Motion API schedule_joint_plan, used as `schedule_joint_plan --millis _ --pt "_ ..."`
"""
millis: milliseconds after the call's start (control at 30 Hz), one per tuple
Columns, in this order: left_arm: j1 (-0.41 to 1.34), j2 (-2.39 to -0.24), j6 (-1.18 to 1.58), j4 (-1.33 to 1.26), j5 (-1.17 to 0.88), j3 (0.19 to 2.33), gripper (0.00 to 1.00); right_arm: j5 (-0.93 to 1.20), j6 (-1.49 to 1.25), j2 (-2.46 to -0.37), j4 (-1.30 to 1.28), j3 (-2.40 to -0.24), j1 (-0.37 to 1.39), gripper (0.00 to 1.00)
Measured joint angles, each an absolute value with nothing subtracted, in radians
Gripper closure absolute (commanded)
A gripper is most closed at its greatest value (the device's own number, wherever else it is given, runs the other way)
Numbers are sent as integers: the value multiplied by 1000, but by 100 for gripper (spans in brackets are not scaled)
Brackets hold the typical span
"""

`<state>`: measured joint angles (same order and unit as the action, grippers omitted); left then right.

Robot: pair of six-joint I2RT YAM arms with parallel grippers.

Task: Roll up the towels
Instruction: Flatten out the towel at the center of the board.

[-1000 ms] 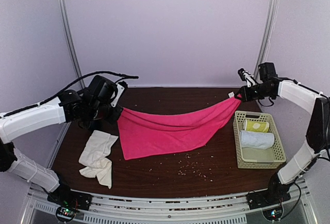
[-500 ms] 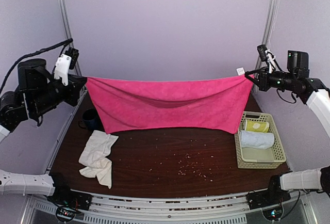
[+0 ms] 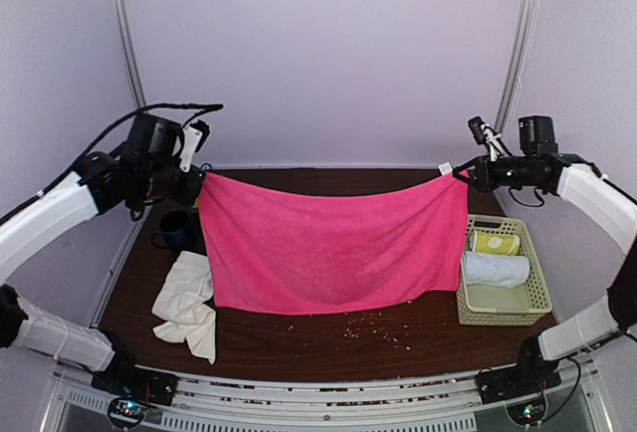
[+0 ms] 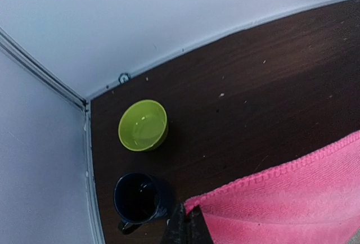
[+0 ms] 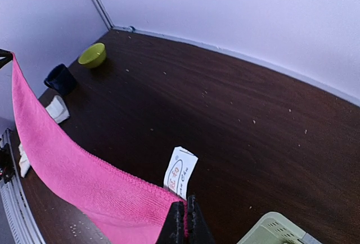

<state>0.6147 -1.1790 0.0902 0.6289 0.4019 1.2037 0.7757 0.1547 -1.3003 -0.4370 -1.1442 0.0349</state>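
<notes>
**Ana:** Where was the pink towel (image 3: 333, 248)?

**Ben:** It hung spread out like a curtain between the two arms, above the dark table (image 3: 418, 352). The left gripper (image 3: 202, 175) was pinched tight on its upper left corner. The right gripper (image 3: 460, 178) was clamped just as narrowly on the upper right corner, right beside the white care label (image 5: 180, 172). The lower hem came down near the scattered crumbs (image 3: 368, 324), though I couldn't tell whether it touched the wood.

**Ana:** How would it handle?

**Ben:** I'd say light and completely limp. The top edge dipped a little between the grips and the cloth draped straight down, so nothing in it would hold a shape. The corners suited spreading it. For rolling, I'd judge it needed laying flat first and then taking along one short hem, keeping the roll snug so it wouldn't slump open.

**Ana:** And the other one?

**Ben:** The cream towel (image 3: 189, 305) lay crumpled on the table's near left, touched by neither arm.

**Ana:** What about the containers?

**Ben:** A pale basket (image 3: 503, 316) on the right held two finished rolls side by side. The yellow-green roll (image 3: 495, 243) was farther back and the white roll (image 3: 496, 270) was nearer. At the back left stood a dark mug (image 4: 138, 198), too dark inside to read, and a green bowl (image 4: 143, 125) that looked empty.
</notes>
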Motion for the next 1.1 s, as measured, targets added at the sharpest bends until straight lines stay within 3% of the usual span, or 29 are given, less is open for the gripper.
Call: schedule_joint_plan --millis 167,233,300,367,433,533,833,1100 --pt "456 -1577 88 518 331 1257 100 717 146 -1700 -377 -1320 36 100" --pt "424 -1762 87 521 321 1385 100 686 134 -1876 -365 -1474 38 87" --pt "403 -1938 85 501 313 1538 74 648 114 -2050 -359 -1663 39 68" --pt "388 -2062 80 500 312 1664 60 593 89 -2217 -361 -1868 39 56" --pt "377 -2133 76 512 314 1752 53 543 60 -2330 -373 -2016 39 47" --pt "367 -2131 77 525 313 1784 47 498 11 -2354 -382 -2048 39 43" --pt "392 -1808 104 519 195 1575 51 501 20 -1974 -363 -1723 38 50" --pt "484 -1806 125 562 -26 1411 81 425 240 -1890 -527 -1643 91 69"
